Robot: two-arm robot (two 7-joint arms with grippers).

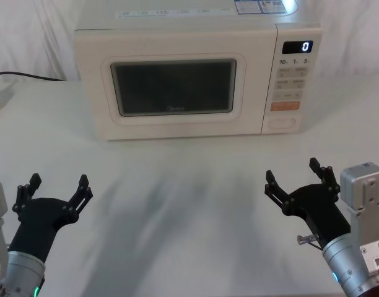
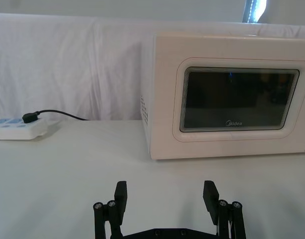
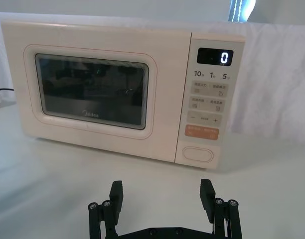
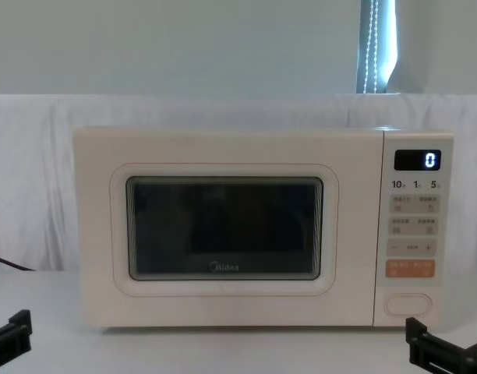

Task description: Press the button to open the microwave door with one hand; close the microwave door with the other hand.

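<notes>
from the head view i see the microwave (image 1: 196, 74) sitting at the far side of the white desk (image 1: 177, 204), its door (image 1: 174, 77) shut flush, and both of my tools low and well apart from it: the left tool (image 1: 58, 190) spread wide with nothing in it, the right tool (image 1: 296, 176) likewise released and empty. the step in hand, as i judge it, is the press, and the right tool sits closer to the control strip, so i'd send that one, drawing its fingers together first so one blunt tip meets the button (image 1: 282, 122) squarely, below the orange key (image 1: 284, 106). in the left wrist view the door's dark window (image 2: 239, 99) and grey logo face me, and a power strip (image 2: 18, 128) lies off to the side. the right wrist view shows the button plainly, a plain cream oblong at the bottom of the strip, under a display (image 3: 215, 56) reading 0. the chest view gives the same front, door closed, button at lower right.
</notes>
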